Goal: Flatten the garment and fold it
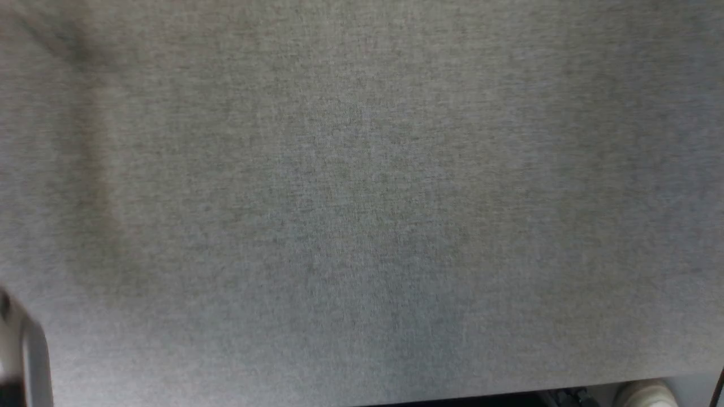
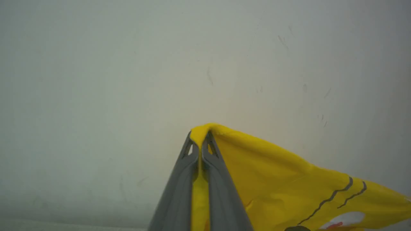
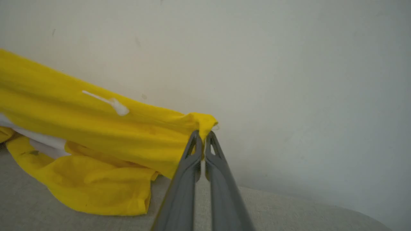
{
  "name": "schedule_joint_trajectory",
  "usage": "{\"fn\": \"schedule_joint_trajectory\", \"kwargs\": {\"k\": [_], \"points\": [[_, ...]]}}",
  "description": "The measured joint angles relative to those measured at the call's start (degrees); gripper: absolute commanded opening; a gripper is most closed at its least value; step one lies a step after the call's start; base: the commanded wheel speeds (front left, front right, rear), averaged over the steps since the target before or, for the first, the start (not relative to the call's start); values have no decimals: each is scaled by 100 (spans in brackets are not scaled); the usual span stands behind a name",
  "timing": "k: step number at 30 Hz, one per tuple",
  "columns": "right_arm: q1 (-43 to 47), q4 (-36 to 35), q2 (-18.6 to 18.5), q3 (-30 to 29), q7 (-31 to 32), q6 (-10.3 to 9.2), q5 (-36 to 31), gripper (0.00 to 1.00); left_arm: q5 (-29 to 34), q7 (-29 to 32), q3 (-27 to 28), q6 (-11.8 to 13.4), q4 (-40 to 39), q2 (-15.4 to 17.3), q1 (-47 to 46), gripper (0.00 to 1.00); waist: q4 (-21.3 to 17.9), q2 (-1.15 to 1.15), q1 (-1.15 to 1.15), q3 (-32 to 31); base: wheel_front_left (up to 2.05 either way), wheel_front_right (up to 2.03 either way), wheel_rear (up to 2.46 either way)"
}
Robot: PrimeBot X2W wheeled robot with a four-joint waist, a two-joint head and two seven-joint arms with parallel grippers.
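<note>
In the left wrist view my left gripper (image 2: 201, 138) is shut on a pinched corner of the bright yellow garment (image 2: 289, 189), which stretches off to the right with black lines and a white-and-red patch near the bottom edge. In the right wrist view my right gripper (image 3: 202, 136) is shut on another corner of the garment (image 3: 96, 134), held up off the surface. The cloth runs left from the fingers, with white patches, and its lower folds rest on the grey fabric surface (image 3: 289, 211).
The head view looks down on a grey fabric-covered surface (image 1: 362, 198). A pale forearm (image 1: 17, 350) shows at its lower left edge, and the surface's front edge runs along the bottom right. A plain pale wall (image 3: 289, 80) stands behind the garment.
</note>
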Motion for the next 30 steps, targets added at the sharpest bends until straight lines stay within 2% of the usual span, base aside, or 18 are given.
{"fn": "schedule_joint_trajectory", "kwargs": {"k": [2,6,11,14,18,24,30], "points": [[605,-424,-187,-52,175,1,318,0,-94,168,63,44,-488,52,722,0,9,0,0,-143,0,0,0],[1956,-1344,-330,-296,536,2,743,0,-259,417,162,249,-1366,-99,2349,0,33,0,0,-456,0,0,0],[3506,-2354,-143,-703,1013,5,1029,0,-848,708,355,122,-1608,-137,3700,0,70,0,-1,-862,0,0,0],[4303,-2732,69,-905,1241,3,1145,0,-865,717,255,103,-1712,-294,4519,0,100,0,-1,-1106,0,0,0],[5270,-2967,290,-1099,1525,1,1383,0,-870,867,-4,0,-1545,-393,5353,0,154,0,-1,-1449,0,0,0],[6642,-2998,423,-1388,1875,1,1650,0,-1160,1236,-318,-73,-1046,-523,6425,0,249,0,0,-2044,0,0,0],[7870,-3067,453,-1600,2724,1,2075,0,-1482,1725,-499,-65,-906,-591,7337,0,346,0,-1,-2702,0,0,0]]}}
